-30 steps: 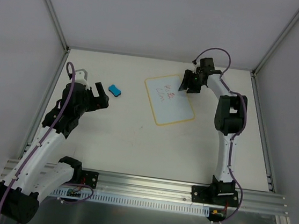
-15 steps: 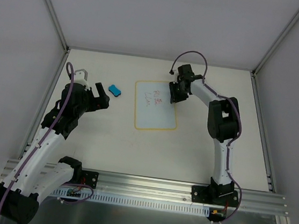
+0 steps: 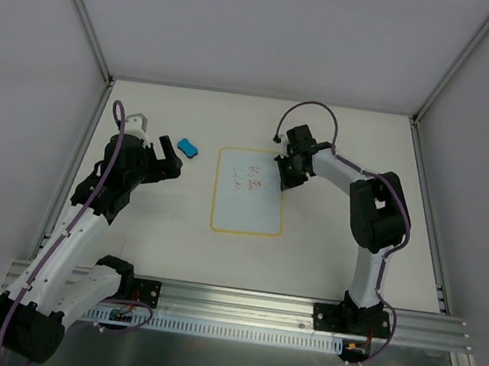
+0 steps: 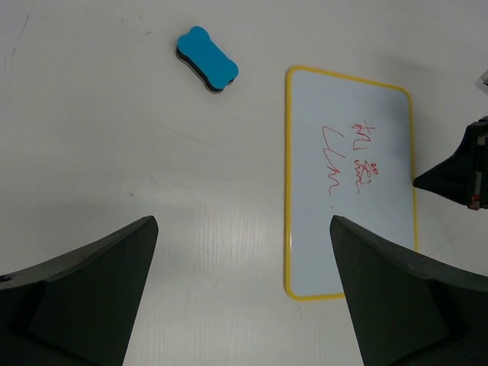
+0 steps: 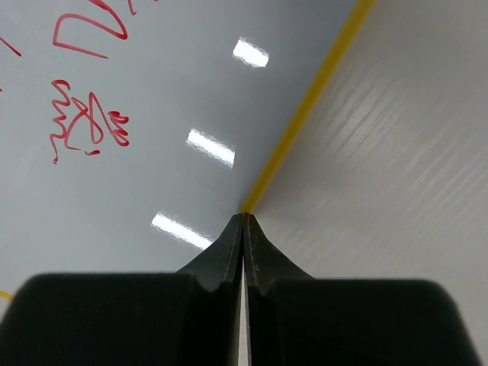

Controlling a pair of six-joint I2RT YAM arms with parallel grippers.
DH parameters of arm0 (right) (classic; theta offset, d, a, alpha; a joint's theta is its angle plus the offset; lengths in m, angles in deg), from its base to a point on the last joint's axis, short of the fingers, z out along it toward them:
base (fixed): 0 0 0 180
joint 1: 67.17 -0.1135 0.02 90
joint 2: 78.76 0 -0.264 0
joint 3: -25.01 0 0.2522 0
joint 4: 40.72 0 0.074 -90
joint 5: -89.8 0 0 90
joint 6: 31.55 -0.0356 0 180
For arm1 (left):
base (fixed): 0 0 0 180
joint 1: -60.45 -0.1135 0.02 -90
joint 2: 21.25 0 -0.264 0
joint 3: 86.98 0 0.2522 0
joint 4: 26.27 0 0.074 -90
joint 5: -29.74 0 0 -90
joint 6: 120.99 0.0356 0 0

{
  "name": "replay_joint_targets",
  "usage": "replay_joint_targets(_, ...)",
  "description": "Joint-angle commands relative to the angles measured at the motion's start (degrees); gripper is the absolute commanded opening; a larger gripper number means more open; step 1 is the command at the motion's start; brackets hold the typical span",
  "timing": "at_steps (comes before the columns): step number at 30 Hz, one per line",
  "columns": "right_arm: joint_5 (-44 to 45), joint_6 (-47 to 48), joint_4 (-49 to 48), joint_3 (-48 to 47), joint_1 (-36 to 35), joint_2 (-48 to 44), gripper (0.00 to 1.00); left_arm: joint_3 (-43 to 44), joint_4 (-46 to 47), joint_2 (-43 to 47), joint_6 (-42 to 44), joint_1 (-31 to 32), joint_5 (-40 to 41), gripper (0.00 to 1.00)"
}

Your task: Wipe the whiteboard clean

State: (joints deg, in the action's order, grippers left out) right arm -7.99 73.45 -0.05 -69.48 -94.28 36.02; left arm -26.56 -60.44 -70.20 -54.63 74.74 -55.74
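Both jaws of the right gripper (image 5: 243, 219) are pressed together, their tip touching the yellow rim of the whiteboard (image 3: 246, 211) about midway along its right edge. The whiteboard lies flat on the table (image 3: 334, 246), red scribbles on its far half. Left of the whiteboard hangs the left gripper (image 4: 242, 225) — jaws wide apart, holding nothing. A blue eraser (image 4: 207, 59) lies off the whiteboard's far left corner, apart from it.
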Motion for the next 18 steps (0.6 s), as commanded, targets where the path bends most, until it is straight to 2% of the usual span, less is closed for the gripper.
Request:
replay_joint_targets(1,2.4,-0.6,5.9,7.5,-2.2,-1.5,0.01,0.0,1.5,-2.5,-3.0,0.4,-0.9,0.99)
replay_joint_targets(4,2.6,-1.5,4.6,11.6,-3.4,-4.1,0.01,1.4,1.3,-7.6,-5.7,0.4,-0.9,0.99)
replay_joint_targets(9,3.9,-3.6,2.4,15.1,-4.4,-6.1,0.02,7.5,-0.3,-22.2,-9.5,0.4,1.6,0.99)
replay_joint_targets(14,7.0,-5.2,1.8,15.0,-4.4,-6.1,0.02,19.3,-3.2,-38.9,-13.4,0.4,6.6,0.99)
replay_joint_targets(18,4.8,-6.6,1.3,15.9,-4.4,-6.7,0.04,30.6,-5.9,-50.0,-17.2,0.2,10.2,0.99)
